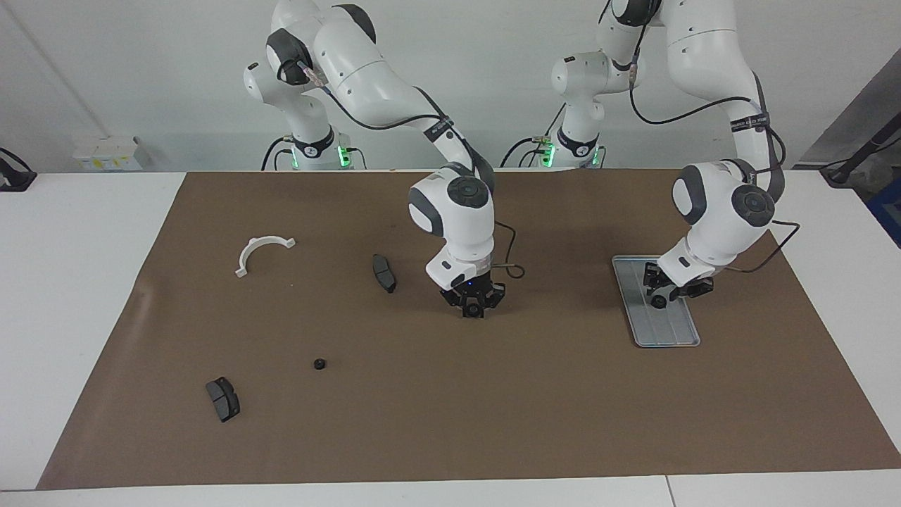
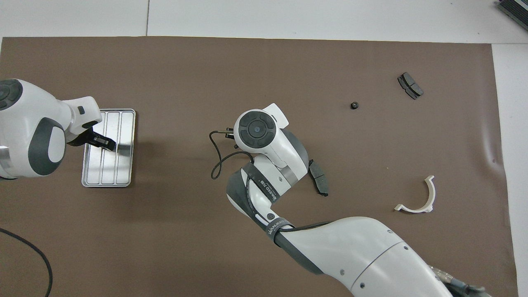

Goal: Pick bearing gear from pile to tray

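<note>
The silver tray (image 1: 672, 331) (image 2: 123, 165) lies at the left arm's end of the mat. My left gripper (image 1: 669, 292) (image 2: 105, 143) hangs low over it. I cannot tell whether there is a bearing gear at its tip. My right gripper (image 1: 473, 306) hovers over the bare middle of the mat with nothing seen in it. In the overhead view its own wrist hides it. The pile is scattered: a small black round piece (image 1: 319, 364) (image 2: 354, 105) lies toward the right arm's end.
A white half-ring (image 1: 262, 250) (image 2: 420, 198) lies near the robots at the right arm's end. One dark pad (image 1: 383, 273) (image 2: 319, 183) lies close beside the right wrist. A second dark pad (image 1: 223, 398) (image 2: 410, 85) lies farthest from the robots.
</note>
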